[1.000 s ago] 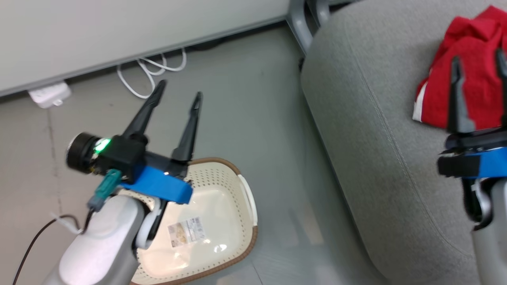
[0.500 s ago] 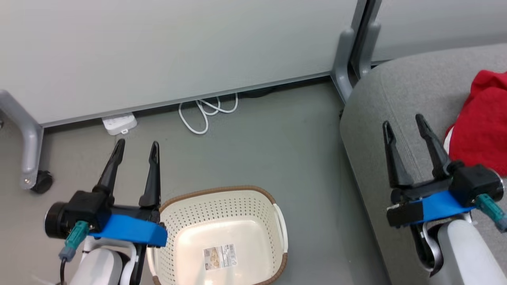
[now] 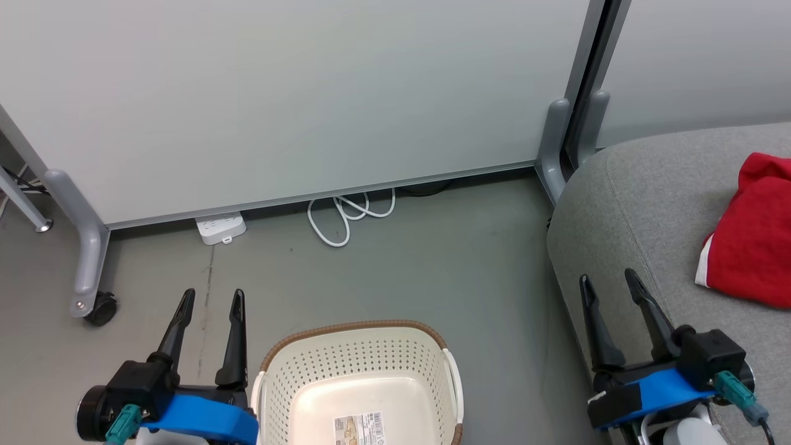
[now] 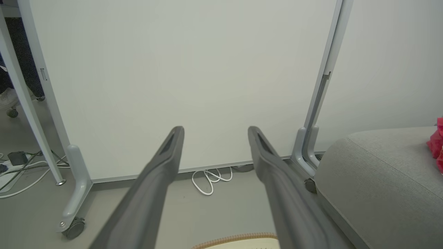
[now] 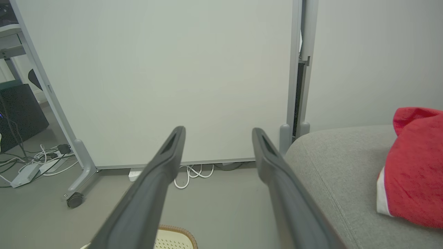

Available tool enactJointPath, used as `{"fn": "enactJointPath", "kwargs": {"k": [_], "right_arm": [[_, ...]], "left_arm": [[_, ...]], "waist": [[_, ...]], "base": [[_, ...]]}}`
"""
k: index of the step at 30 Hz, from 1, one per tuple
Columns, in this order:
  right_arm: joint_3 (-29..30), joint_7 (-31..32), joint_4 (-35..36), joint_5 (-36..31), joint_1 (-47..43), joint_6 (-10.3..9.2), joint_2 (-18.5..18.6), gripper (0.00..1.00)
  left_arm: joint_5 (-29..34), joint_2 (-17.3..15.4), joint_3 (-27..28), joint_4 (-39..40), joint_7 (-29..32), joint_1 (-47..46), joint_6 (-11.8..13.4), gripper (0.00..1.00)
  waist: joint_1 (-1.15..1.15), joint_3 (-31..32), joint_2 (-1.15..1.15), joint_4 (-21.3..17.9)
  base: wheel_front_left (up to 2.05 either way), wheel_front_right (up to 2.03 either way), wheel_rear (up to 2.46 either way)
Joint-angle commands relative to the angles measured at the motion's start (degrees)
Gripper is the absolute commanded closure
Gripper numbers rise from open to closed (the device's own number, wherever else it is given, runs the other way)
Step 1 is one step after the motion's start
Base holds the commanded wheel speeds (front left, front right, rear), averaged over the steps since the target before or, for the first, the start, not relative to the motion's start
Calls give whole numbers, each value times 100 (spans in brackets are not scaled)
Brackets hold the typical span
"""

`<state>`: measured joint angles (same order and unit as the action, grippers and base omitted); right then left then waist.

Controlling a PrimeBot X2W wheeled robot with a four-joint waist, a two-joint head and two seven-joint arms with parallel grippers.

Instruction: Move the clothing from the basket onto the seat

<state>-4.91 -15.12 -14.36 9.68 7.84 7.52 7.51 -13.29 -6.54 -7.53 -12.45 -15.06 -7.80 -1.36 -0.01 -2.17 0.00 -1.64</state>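
While both arms sat low in the head view, the left gripper (image 3: 212, 293) had its two dark fingers spread with nothing between them, over the grey floor (image 3: 432, 259) just left of the basket (image 3: 358, 325). The right gripper (image 3: 607, 276) was likewise released and empty-handed, fingers parted above the front left edge of the seat (image 3: 642, 204). Basket stood on the floor between the two arms, apart from the seat, brown rim up, white handles at either side. Its visible inside showed bare cream bottom plus a printed label (image 3: 358, 426); the near part was cut off by the frame edge, so that bit could not be checked. The clothing (image 3: 751, 247) lay bunched on the seat, well right of the basket, red with a white trim strip at its lower left edge; probably a heap, one piece or two could not be told. Behind stood a pale partition panel (image 3: 309, 93) on a caster (image 3: 102, 309), with a coiled white cable (image 3: 346, 216) and a power strip (image 3: 220, 227) at its foot.
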Motion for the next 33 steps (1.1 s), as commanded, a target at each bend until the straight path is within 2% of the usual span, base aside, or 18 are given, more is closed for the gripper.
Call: {"fn": "enactJointPath", "kwargs": {"k": [1, 10, 28, 29, 33], "right_arm": [[13, -4, -25, 34, -168, -6, -70, 0], [42, -4, -94, 60, -418, -6, -191, 0], [40, -3, -196, 73, -454, -6, -215, 0], [43, 0, -199, 43, -398, 0, -194, 100], [50, 27, -367, 119, -469, 0, -198, 100]], "left_arm": [[90, 31, 108, -44, -16, 126, -78, 0], [307, 238, 426, -163, -16, 318, -312, 0], [481, 354, 653, -269, -16, 351, -456, 0], [447, 363, 617, -296, 1, 296, -435, 100], [359, 391, 626, -496, 68, 359, -437, 100]], "waist": [[1, 66, 0, 25], [1, 174, 0, 84], [1, 212, 0, 138], [1, 212, 0, 138], [2, 212, 0, 139]], "base": [[0, 0, 0], [0, 0, 0], [0, 0, 0], [0, 0, 0], [0, 0, 0]]}}
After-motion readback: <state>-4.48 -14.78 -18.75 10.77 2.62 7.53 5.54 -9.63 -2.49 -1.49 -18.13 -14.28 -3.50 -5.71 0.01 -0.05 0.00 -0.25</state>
